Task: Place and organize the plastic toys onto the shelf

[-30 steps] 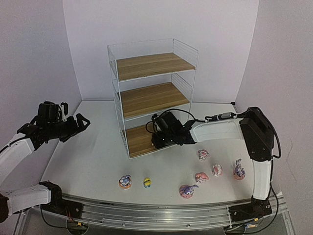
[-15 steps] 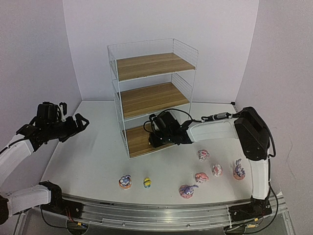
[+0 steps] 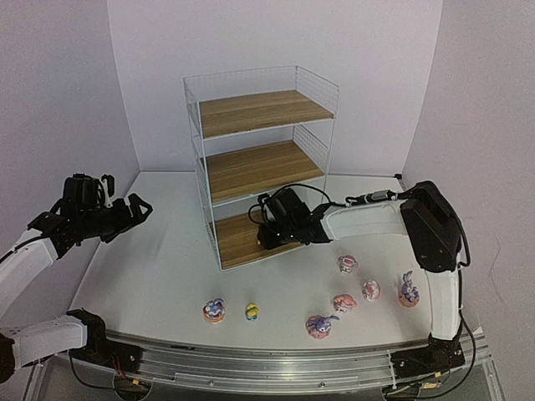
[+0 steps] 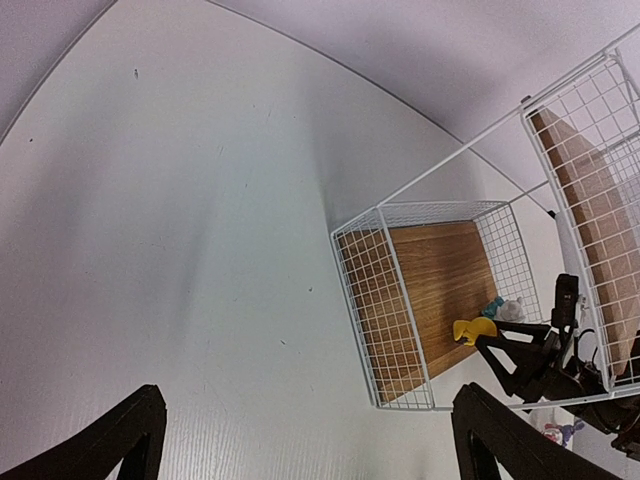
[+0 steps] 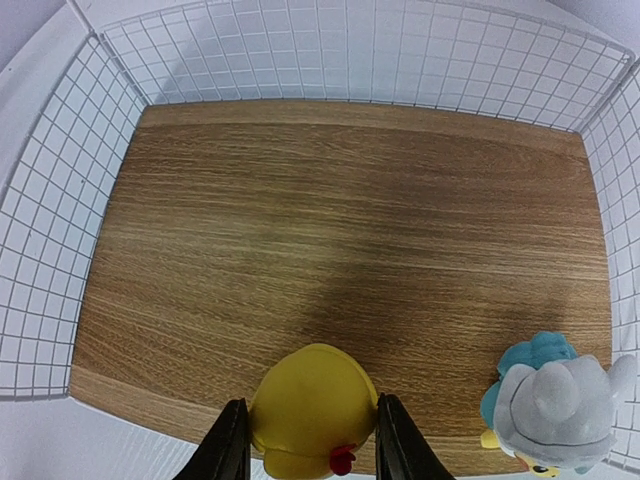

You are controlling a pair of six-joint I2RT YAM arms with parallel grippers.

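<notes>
Spreading matte white between lilac walls (image 3: 276,33), the counter (image 3: 159,267) bears a wire-grid shelf (image 3: 263,113), boards grained wood; right hand (image 5: 312,445) clamps a rounded yellow toy (image 5: 312,400), left hand (image 4: 305,440) spread apart.

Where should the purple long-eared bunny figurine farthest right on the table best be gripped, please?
Grip the purple bunny figurine by its body, just above the pink base, coming from above: it stands upright, and its ears look too thin to hold.

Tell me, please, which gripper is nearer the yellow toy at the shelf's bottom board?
Right. The right gripper clasps the yellow toy at the bottom board's front edge; the left gripper hangs open over the table, left of the shelf.
</notes>
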